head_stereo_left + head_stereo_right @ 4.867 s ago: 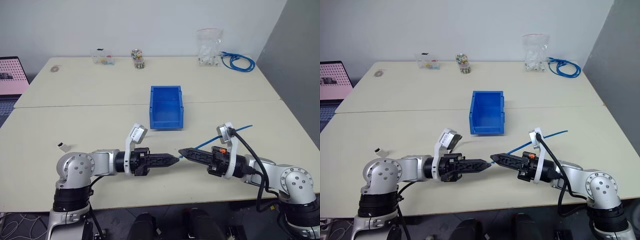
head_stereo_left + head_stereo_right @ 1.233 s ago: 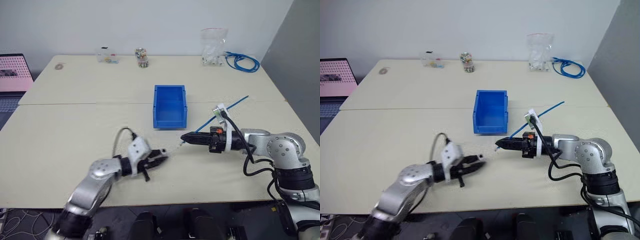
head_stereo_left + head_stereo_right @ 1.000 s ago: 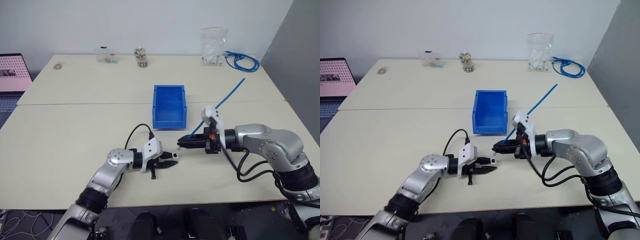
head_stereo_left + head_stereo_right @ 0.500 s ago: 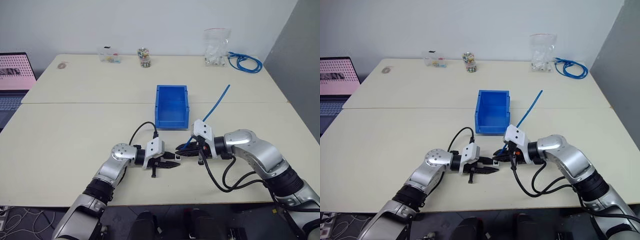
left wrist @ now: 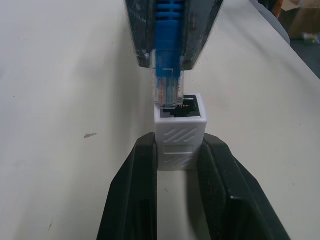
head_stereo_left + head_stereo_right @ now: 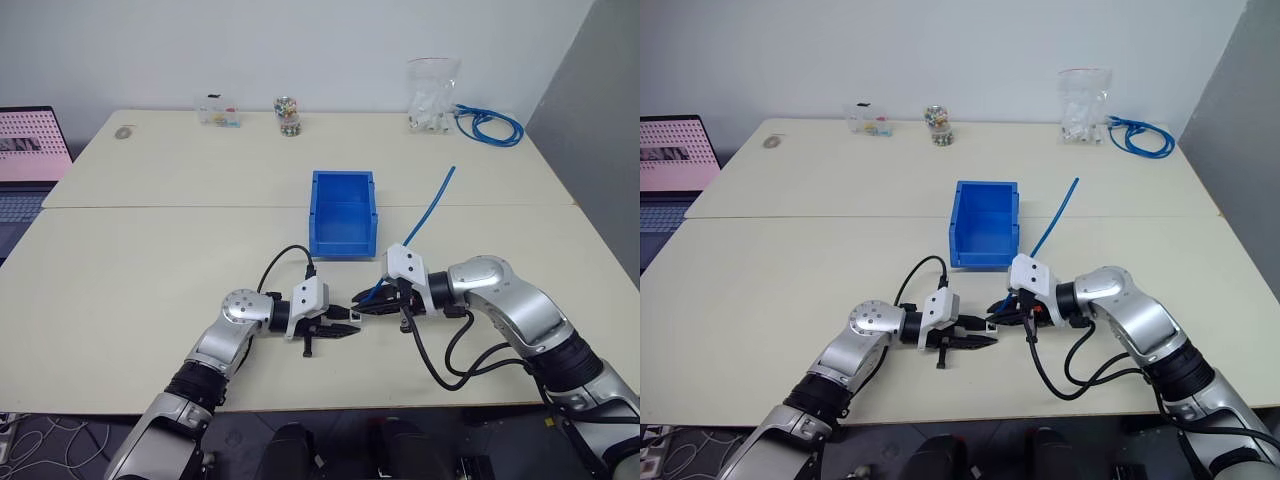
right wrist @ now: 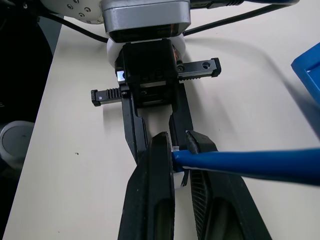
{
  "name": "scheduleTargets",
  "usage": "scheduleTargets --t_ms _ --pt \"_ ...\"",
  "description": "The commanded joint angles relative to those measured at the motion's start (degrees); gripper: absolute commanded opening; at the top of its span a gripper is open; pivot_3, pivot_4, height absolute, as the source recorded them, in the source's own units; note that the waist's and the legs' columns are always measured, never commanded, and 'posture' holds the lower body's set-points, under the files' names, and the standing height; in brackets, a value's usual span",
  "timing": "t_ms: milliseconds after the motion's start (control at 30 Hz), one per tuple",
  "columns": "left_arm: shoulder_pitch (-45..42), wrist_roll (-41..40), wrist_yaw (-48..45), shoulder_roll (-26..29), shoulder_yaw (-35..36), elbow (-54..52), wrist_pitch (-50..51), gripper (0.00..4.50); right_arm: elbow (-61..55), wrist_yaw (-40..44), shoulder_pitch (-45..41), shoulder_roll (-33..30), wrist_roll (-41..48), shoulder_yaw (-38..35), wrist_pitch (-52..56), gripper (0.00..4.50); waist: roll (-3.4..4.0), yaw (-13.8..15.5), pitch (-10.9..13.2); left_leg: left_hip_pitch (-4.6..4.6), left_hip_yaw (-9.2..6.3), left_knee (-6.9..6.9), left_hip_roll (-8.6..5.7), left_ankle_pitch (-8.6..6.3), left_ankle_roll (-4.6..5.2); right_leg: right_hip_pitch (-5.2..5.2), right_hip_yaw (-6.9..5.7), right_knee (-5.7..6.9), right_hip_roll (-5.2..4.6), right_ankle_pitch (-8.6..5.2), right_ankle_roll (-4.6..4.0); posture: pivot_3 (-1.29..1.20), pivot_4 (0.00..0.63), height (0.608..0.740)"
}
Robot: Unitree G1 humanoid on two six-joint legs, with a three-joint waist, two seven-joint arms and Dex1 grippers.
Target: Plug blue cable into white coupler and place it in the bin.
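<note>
My left gripper (image 6: 352, 327) and my right gripper (image 6: 360, 309) meet tip to tip before the small rectangular blue plastic bin (image 6: 342, 213). The tiny white boxy coupler (image 5: 179, 132) sits between my left fingers, touching the thin blue cable (image 6: 428, 208) plug.

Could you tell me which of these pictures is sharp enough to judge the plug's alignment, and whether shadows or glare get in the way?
Left wrist view: the white coupler and the blue cable plug are crisp, evenly lit, no glare; the background corner is soft. Right wrist view: the cable is slightly blurred up close. Eye views: soft light, faint shadows under the left gripper and right gripper; the joint is too small to judge.
</note>
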Motion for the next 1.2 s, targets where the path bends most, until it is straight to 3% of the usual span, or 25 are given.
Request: scheduleTargets --t_ms 33,733,1200 --pt "0.62 0.69 0.88 -0.38 0.39 -0.46 0.67 0.78 0.86 2.63 1.75 -0.27 -1.70 2.63 -0.06 0.15 0.00 0.01 -0.01 0.01 0.00 0.00 0.00 0.00 0.00 0.01 0.00 0.00 0.00 0.00 0.00 0.00 0.150 0.740" --pt "1.97 0.54 0.94 0.66 1.28 -2.37 1.92 0.78 5.40 5.00 -0.17 1.64 -5.48 3.37 -2.90 0.15 0.02 -0.10 -0.10 0.41 0.05 -0.04 0.02 0.00 0.00 0.27 0.06 0.05 0.00 -0.15 0.23 0.00 0.150 0.740" --pt "1.56 0.62 0.85 0.57 1.06 -2.13 1.95 0.78 4.39 6.46 -2.76 2.64 -4.21 2.43 0.95 0.15 0.02 -0.13 -0.10 0.41 0.05 -0.04 0.02 0.00 0.00 0.27 0.06 0.06 0.00 -0.02 0.02 0.00 0.150 0.740"
